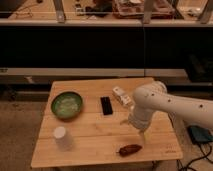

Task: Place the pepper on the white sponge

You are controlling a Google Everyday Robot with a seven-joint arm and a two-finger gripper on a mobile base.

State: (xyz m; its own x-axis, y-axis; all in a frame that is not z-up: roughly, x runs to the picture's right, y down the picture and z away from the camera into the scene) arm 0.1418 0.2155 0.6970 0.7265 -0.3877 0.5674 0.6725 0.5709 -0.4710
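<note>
— Where is the end effector (141,134)?
— It hangs well above the pepper (130,149). It is open.
— And the pepper?
— Lying on the tabletop (95,131), near the front edge, well right of the white cup (61,136).

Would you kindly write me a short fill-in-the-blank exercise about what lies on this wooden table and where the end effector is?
1. The pepper lies on the table near its ___ edge.
2. The end effector hangs well above the ___, not touching it.
3. The white cup stands in front of the ___ bowl.

Missing words: front; pepper; green.
</note>
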